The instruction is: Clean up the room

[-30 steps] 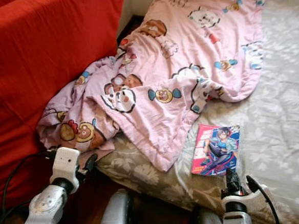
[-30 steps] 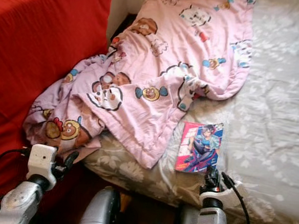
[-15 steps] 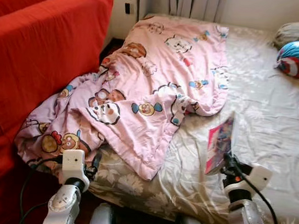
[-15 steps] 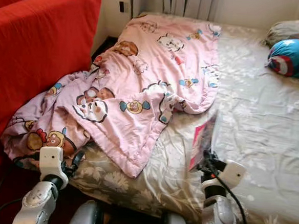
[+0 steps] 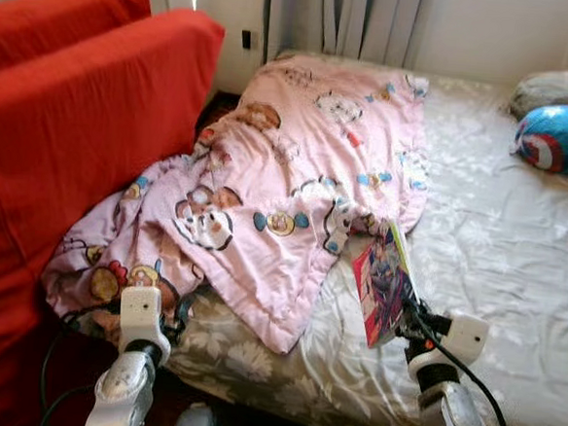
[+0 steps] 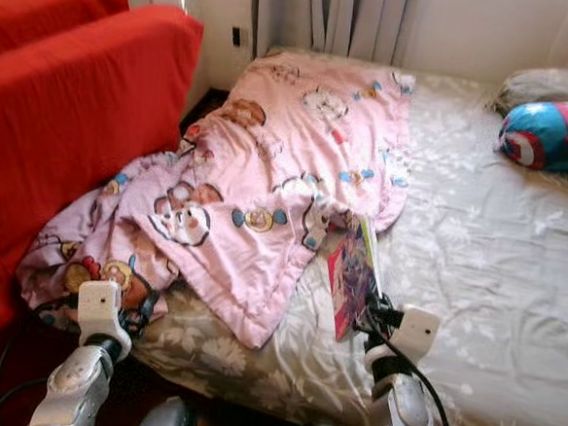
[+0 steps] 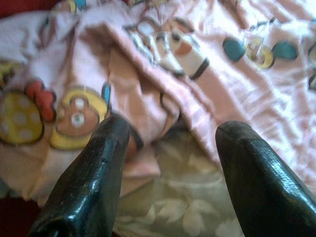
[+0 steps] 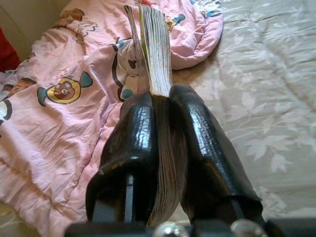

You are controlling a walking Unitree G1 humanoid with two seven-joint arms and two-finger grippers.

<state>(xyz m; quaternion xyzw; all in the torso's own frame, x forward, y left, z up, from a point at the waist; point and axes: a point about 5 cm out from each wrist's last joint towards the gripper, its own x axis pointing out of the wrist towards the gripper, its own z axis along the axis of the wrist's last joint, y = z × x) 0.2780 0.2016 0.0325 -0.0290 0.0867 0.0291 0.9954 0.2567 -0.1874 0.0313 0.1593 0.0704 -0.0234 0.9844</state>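
Lifted since a second ago: comic book (image 5: 383, 283) was flat on the bed, cover up, near the edge; it now stands on edge, clear of the sheet, leaning a little; camera has also tilted up, so more of the room shows.

Right gripper (image 8: 165, 106) clamps the book's lower end between both black fingers (image 8: 136, 133); page edges run up out of the gap, fanned slightly at the top; cover art faces the robot's left in the left eye view; book sits just off the hem of the pink cartoon blanket (image 5: 297, 165), over the floral bedsheet (image 5: 515, 258).

Left gripper (image 7: 170, 148) hovers with fingers (image 7: 94, 173) spread apart and nothing between them, over the bunched end of the blanket where it spills off the bed's near-left corner; sheet shows below the blanket edge there.

Blanket covers the left half of the bed, running up toward the curtains (image 5: 361, 23); red sofa (image 5: 64, 149) stands along the bed's left side, blanket touching it; blue-and-red round-pattern pillow (image 5: 560, 137) lies at the far right, with a grey pillow (image 5: 556, 88) behind it.
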